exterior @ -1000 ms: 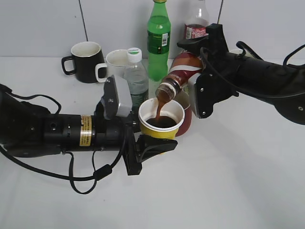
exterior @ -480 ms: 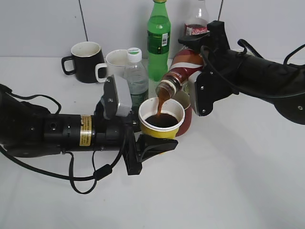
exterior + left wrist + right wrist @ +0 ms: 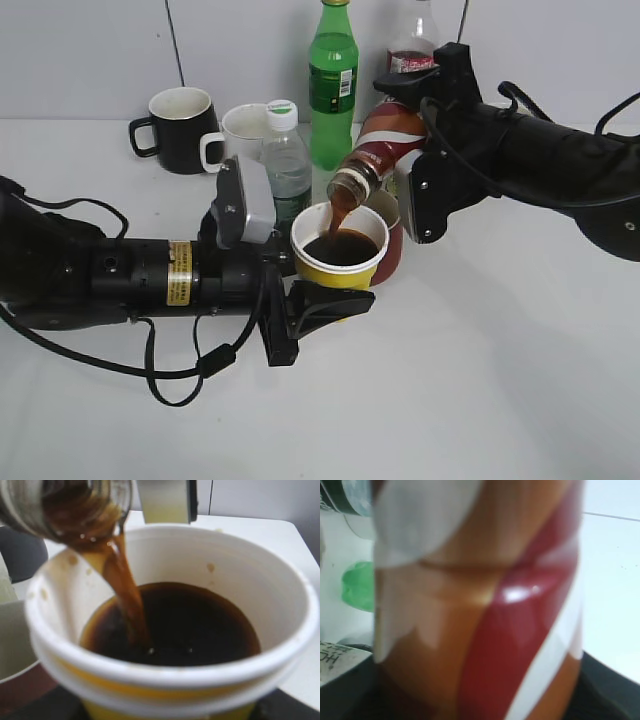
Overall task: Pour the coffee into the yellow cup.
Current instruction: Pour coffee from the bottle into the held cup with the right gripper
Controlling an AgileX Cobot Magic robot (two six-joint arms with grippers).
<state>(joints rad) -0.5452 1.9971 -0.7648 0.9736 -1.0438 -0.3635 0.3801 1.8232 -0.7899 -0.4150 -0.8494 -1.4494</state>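
Mid-pour: right gripper [image 3: 420, 135] grips bottle [image 3: 385, 145], coffee [image 3: 125, 587] streams into cup [image 3: 338, 262] clamped by left gripper [image 3: 325, 305]; next, tip bottle upright.

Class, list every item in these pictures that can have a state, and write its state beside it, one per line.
Small brown coffee bottle: uncapped, tilted, pouring.
Yellow paper cup: upright, partly full of coffee.
Left pincer: shut on the cup.
Right pincer: shut on the bottle.
Clear water bottle: capped, upright.
Green bottle: upright.
Black mug: upright.
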